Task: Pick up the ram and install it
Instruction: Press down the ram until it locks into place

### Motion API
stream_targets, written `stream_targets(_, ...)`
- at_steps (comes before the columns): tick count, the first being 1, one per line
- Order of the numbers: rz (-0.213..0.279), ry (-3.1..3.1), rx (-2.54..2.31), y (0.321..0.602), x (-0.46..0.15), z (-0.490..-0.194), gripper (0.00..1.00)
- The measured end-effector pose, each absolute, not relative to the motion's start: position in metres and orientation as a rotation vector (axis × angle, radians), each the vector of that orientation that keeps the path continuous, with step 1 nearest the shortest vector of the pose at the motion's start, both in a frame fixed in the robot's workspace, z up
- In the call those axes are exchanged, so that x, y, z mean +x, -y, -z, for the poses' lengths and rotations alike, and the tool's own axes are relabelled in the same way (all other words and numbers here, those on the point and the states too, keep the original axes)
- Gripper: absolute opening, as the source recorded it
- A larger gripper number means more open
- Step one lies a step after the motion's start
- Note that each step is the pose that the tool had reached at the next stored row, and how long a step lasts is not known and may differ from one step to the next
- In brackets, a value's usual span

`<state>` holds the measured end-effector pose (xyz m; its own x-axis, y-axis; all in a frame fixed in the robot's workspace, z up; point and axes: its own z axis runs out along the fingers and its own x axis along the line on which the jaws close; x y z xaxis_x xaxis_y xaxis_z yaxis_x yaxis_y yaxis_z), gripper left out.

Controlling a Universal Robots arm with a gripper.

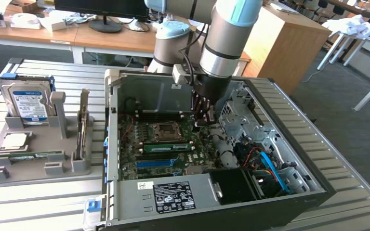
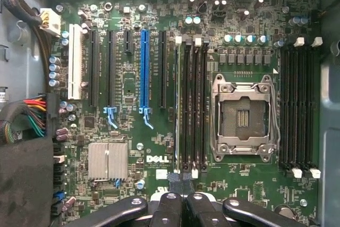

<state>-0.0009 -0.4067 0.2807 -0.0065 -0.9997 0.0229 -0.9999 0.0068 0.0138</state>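
**A:** Status?

**B:** My tool (image 2: 183, 198) is clenched, fingers pressed together, nothing visibly between them. It hangs inside the open computer case (image 1: 313, 183), over the motherboard (image 2: 133, 147), at the end of the row of black memory slots (image 2: 189, 104) beside the empty processor socket (image 2: 244, 115).

**A:** And the ram?

**B:** In the exterior view a green stick (image 1: 167, 146) sits in a slot on the motherboard, below the socket. Can't tell if it's fully seated or the latches have closed. A second green stick (image 1: 40, 155) stands on edge in the grey holder (image 1: 37, 171) on the counter (image 1: 44, 202), near the holder's front edge.

**A:** Risks?

**B:** My guess: if the stick is tilted or only half down, pushing on one end could jam it or stress the slot. The tool is also close to the case's inner bracket and cables (image 2: 26, 115), so a sideways move could snag.
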Motion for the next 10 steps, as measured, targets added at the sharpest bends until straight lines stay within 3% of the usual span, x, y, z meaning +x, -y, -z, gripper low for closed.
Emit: stream_targets(10, -0.010, 2.210, 2.196, 0.4067, -0.0009, -0.2754, 0.10)
